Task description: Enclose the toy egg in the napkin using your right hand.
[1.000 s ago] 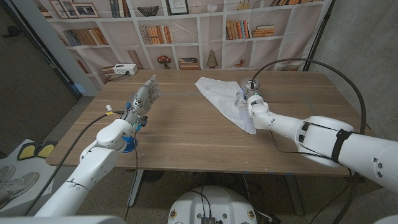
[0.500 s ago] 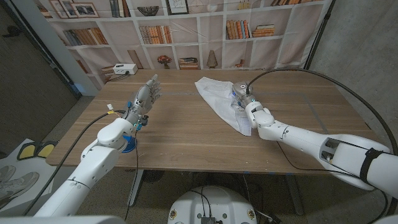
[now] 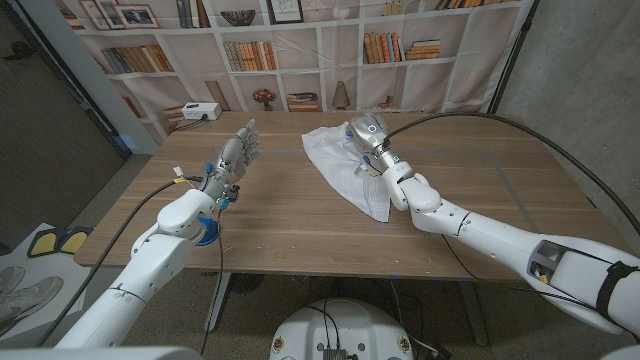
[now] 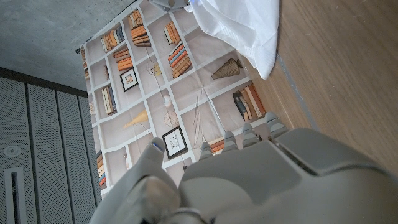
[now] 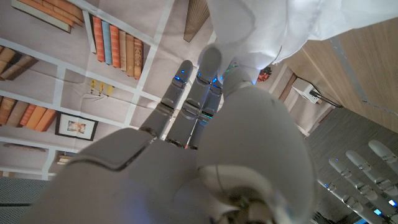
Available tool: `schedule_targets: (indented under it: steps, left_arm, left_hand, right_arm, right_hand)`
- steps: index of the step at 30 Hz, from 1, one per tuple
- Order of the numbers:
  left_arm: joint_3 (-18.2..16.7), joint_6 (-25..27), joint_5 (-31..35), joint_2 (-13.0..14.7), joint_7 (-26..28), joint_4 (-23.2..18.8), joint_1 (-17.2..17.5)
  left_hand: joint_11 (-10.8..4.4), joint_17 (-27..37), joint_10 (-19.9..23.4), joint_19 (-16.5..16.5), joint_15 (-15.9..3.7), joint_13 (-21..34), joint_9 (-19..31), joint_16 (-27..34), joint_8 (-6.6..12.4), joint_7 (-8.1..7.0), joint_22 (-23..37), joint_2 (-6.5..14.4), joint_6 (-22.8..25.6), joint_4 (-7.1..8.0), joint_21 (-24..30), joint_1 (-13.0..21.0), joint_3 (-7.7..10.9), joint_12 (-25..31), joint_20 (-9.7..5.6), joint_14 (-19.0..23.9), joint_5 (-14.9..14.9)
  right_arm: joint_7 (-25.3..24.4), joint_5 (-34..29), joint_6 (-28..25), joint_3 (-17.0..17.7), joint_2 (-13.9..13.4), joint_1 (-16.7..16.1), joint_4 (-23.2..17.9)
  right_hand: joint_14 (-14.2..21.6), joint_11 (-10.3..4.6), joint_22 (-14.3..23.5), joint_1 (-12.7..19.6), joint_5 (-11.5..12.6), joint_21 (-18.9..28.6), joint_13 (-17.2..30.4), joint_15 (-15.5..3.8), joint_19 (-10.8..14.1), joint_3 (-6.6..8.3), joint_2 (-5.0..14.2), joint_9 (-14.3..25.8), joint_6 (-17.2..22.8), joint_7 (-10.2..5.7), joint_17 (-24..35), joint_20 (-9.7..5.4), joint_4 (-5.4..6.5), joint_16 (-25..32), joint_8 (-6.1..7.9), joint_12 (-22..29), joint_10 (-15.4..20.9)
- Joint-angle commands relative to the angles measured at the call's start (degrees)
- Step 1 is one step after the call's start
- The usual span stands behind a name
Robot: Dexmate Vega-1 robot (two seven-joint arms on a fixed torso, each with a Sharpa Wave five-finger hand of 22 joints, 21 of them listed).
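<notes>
My right hand (image 3: pixel 372 140) holds a fold of the napkin (image 3: pixel 335 160) lifted over the counter's (image 3: pixel 300 220) far middle, the toy egg apparently hidden underneath, so wrapping looks partway done with more folding left.

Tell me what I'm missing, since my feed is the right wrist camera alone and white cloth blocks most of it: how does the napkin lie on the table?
Observer: From the head view, the white cloth napkin lies crumpled on the wooden table. A long tail runs from the right hand toward the near edge.
Operator: Can you spot the toy egg?
Observer: I cannot make out the toy egg; the cloth or the hand may hide it.
Operator: Is the left hand close by?
Observer: No. The left hand is held level over the table's left part, fingers apart, holding nothing, well apart from the napkin.
</notes>
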Motion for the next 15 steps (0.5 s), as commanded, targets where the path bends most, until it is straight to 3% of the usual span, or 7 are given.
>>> schedule_targets:
  steps: [1,15]
  left_arm:
    - [-0.65,-0.44,0.10,0.04,0.73,-1.36,1.61]
    - [-1.21,-0.26,0.29,-0.20,1.50,-2.62,2.92]
  left_hand:
    - [-0.08,0.15,-0.33,0.40,-0.07,0.15,0.15,0.26,-0.01,0.27,0.23,-0.33,-1.39,0.06,0.25,0.07,-0.15,-0.01,0.32,-0.35,0.45]
    - [-0.08,0.15,-0.36,0.44,-0.11,0.15,0.15,0.27,-0.02,0.25,0.22,-0.32,-1.34,0.08,0.25,0.09,-0.17,-0.01,0.31,-0.30,0.46]
  right_arm:
    - [1.80,-5.83,5.96,1.80,-1.25,-2.47,-4.09]
    - [10.64,-9.28,12.74,0.39,-0.80,-2.27,-3.29]
  right_hand:
    - [0.61,-3.04,0.07,0.90,0.29,0.54,0.25,-4.70,0.15,0.06,0.50,-0.10,0.52,0.35,0.34,-0.24,0.10,-0.36,-0.06,3.69,5.15]
    - [0.72,-2.78,-0.29,0.83,0.07,1.32,-1.26,-4.74,-0.05,0.32,0.80,-0.57,0.01,0.62,-0.13,-0.16,0.22,-1.96,-0.57,2.81,5.44]
